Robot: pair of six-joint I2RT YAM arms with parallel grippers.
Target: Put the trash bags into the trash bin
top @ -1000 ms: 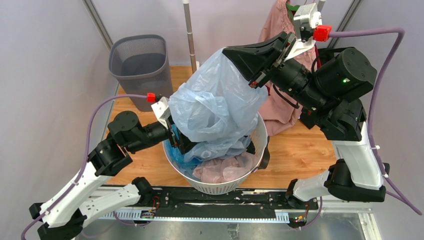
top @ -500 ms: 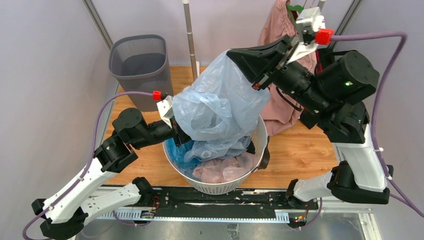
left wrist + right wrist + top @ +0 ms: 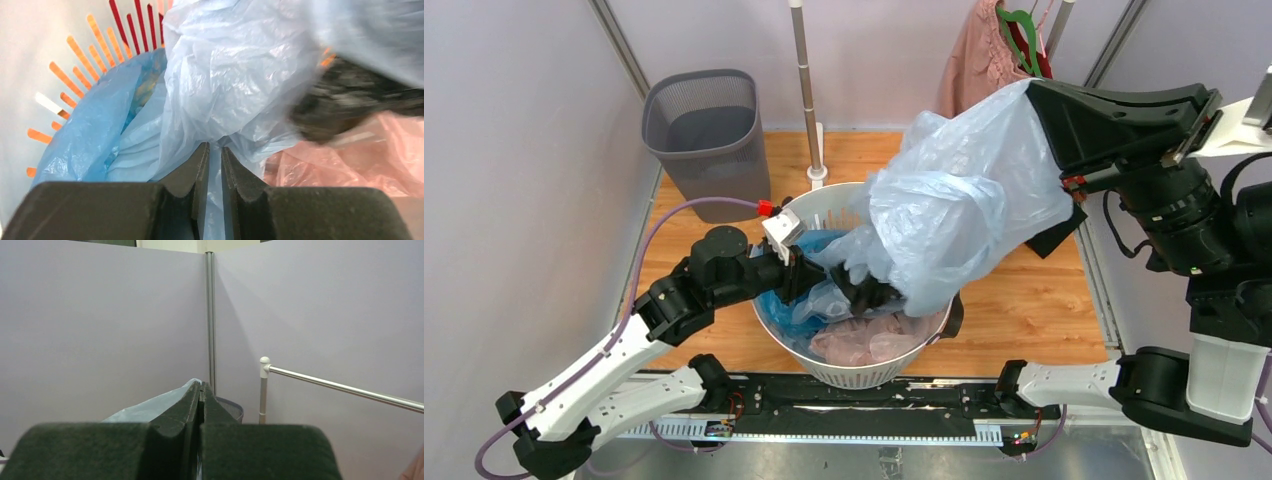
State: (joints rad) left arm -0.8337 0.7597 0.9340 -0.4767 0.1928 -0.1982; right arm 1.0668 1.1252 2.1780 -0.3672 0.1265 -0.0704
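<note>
A large pale blue see-through trash bag hangs stretched from my right gripper, which is shut on its top high at the right. The bag's lower end trails into the white slotted basket. My left gripper is inside the basket, its jaws pinched on a fold of pale blue bag. In the left wrist view that gripper has thin plastic between its fingers. A deeper blue bag, a pink bag and a black crumpled one lie in the basket. The dark grey mesh trash bin stands at the back left.
A pink garment hangs on a green hanger from the white rack, whose pole rises behind the basket. The wooden tabletop shows to the right of the basket. Grey walls close in on both sides.
My right gripper has swung up and to the right, pulling the pale blue bag with it. My left gripper has shut on a fold of bag and reached further into the basket.
</note>
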